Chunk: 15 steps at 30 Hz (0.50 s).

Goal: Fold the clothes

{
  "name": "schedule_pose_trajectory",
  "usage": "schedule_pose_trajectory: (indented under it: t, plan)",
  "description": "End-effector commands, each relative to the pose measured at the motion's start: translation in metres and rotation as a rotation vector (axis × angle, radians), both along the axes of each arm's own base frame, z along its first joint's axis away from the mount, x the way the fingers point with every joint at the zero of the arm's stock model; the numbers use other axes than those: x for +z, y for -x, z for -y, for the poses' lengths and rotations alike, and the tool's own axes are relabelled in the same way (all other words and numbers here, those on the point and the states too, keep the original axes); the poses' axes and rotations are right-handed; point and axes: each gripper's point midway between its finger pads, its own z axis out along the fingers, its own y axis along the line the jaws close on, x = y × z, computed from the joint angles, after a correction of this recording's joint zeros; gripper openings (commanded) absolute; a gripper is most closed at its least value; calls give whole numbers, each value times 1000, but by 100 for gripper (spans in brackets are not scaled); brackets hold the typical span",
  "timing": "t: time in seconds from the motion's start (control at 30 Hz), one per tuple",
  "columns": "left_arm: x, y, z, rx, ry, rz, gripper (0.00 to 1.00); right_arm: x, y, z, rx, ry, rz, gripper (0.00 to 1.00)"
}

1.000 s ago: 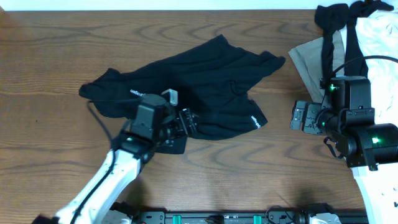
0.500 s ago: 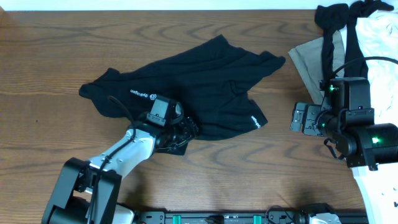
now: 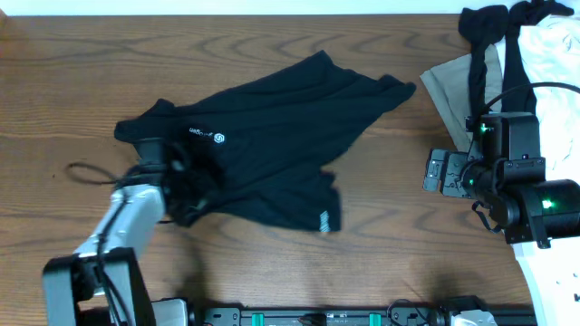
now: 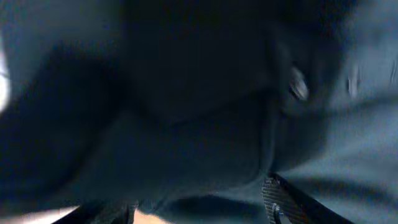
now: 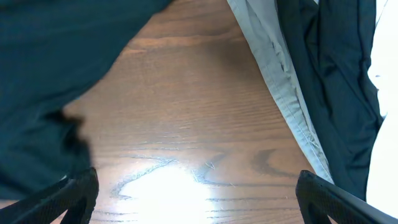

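The clothes, a black T-shirt (image 3: 272, 136) with a small white logo (image 3: 208, 136), lie crumpled across the middle of the wooden table. My left gripper (image 3: 188, 186) is at the shirt's lower left part, part open, pressing on its fabric and dragging it. In the left wrist view black cloth (image 4: 186, 112) fills the frame and lies between the fingers of the left gripper (image 4: 199, 208). My right gripper (image 3: 438, 172) hovers open to the right of the shirt. Only bare wood shows between the fingers of the right gripper (image 5: 199, 199), and the shirt's edge (image 5: 50, 62) lies at the left.
A beige garment (image 3: 453, 86), a white garment (image 3: 553, 45) and another black garment (image 3: 494, 27) are piled at the back right corner. In the right wrist view the beige edge (image 5: 273, 74) and dark cloth (image 5: 336, 81) lie just right of the gripper.
My left arm has swung to the left and dragged the shirt's lower part with it; the hem corner with the white label has shifted left and toward the front. The right arm has stayed still.
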Motion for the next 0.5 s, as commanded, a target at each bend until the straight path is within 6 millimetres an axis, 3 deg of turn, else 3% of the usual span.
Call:
schedule_pose_trajectory:
  t: [0.0,0.1,0.23,0.37,0.47]
  plan:
    - [-6,9,-59,104,-153,-35,67,0,-3,4,-21,10,1,99]
    - [6,6,-92,187,-170,-4,67,-4,-5,4,-22,13,-17,99]
    - [23,2,-115,227,-165,28,68,-15,-12,3,-21,17,-54,99]
    - [51,-13,-108,169,-75,123,68,-28,-22,2,-20,22,-93,99]
    - [77,-18,-82,94,30,176,68,-40,-31,0,-5,30,-122,99]
